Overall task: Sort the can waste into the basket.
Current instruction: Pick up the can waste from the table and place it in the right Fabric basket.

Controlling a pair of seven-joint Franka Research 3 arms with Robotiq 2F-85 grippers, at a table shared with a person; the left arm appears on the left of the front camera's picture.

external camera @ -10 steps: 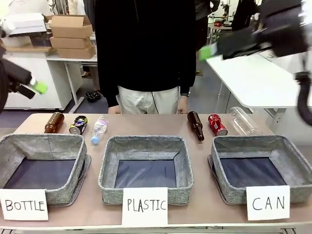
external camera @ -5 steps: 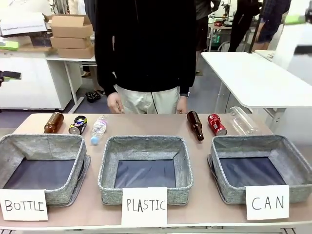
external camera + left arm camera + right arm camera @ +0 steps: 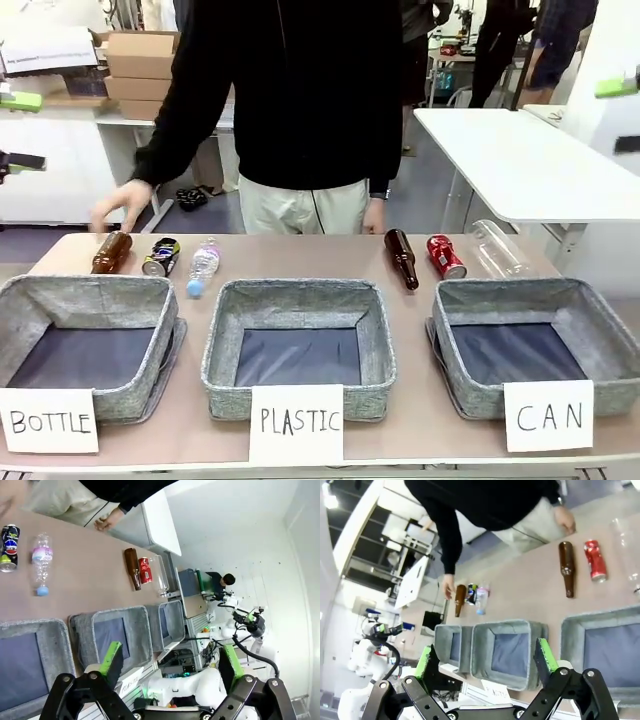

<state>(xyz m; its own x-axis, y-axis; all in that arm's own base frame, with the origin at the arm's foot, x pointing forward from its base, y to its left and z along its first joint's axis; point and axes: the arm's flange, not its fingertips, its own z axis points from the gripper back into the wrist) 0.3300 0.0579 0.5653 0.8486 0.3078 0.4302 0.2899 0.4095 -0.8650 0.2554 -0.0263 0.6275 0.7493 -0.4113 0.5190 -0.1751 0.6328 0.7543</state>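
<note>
The shiny red can (image 3: 445,256) lies on its side at the back right of the table, just behind the grey basket (image 3: 603,312) with the "CAN" sign (image 3: 548,415). At the back left, the dark can (image 3: 160,256) lies between a brown bottle and a clear bottle. My left gripper (image 3: 20,130) hangs high at the left edge, open and holding nothing. Equally open and high, my right gripper (image 3: 622,115) is at the right edge. The left wrist view has its gripper (image 3: 171,660) far from the red can (image 3: 144,570) and dark can (image 3: 9,547). The right wrist view has its gripper (image 3: 485,659) away from the red can (image 3: 595,560) and the basket (image 3: 600,616).
A person stands at the far side, one hand (image 3: 120,212) reaching down at the left brown bottle (image 3: 110,250). A second brown bottle (image 3: 401,257) lies left of the red can and a clear plastic bottle (image 3: 498,247) right of it. Baskets signed "BOTTLE" (image 3: 165,300) and "PLASTIC" (image 3: 375,330) stand beside the CAN basket.
Both arms have drawn outward to the picture's edges. The person's hand has swung out to the left brown bottle. The cans have not moved.
</note>
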